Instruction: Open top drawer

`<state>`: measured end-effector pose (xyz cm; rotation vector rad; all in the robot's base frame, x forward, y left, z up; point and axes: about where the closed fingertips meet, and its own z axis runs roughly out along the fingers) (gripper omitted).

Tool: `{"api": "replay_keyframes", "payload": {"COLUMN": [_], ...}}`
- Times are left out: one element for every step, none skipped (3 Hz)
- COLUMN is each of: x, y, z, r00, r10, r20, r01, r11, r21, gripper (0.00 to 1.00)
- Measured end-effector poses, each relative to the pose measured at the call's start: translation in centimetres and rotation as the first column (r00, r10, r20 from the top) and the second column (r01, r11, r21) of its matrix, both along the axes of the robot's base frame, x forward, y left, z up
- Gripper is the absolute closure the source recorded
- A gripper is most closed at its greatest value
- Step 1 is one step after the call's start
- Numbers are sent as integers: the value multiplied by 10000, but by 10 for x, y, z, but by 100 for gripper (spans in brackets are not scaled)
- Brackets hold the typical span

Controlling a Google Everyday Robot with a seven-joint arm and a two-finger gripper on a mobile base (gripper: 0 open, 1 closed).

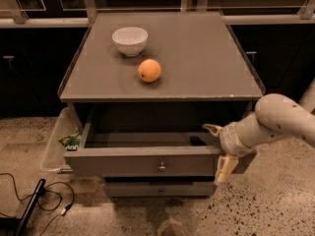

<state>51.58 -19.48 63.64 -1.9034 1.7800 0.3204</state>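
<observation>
A white bowl (pixel 130 40) stands on the grey desk (pixel 206 58), toward eleven o'clock of its top. An orange (pixel 149 70) lies near the bowl at five o'clock from it, not touching it. At eight o'clock from the orange, a clear plastic bin (pixel 49 151) sits on the speckled floor (pixel 275 205), with a green packet (pixel 71 141) at its three o'clock side. Black cables (pixel 29 191) trail over the floor at seven o'clock of the view. Dark cabinets (pixel 29 68) line the back. The claw (pixel 212 154) hangs at four o'clock from the orange, its fingers spread apart.
</observation>
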Motion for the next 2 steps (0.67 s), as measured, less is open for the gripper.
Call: {"api": "replay_keyframes", "payload": {"x": [-19, -19], "y": [-14, -13], "z": [-23, -18], "r00": [9969, 9969], "r10": [-565, -565], "r20": [-541, -541], "r01": [578, 578], "r11": [9981, 9981], "r21": [224, 225], "gripper": [0, 19]}}
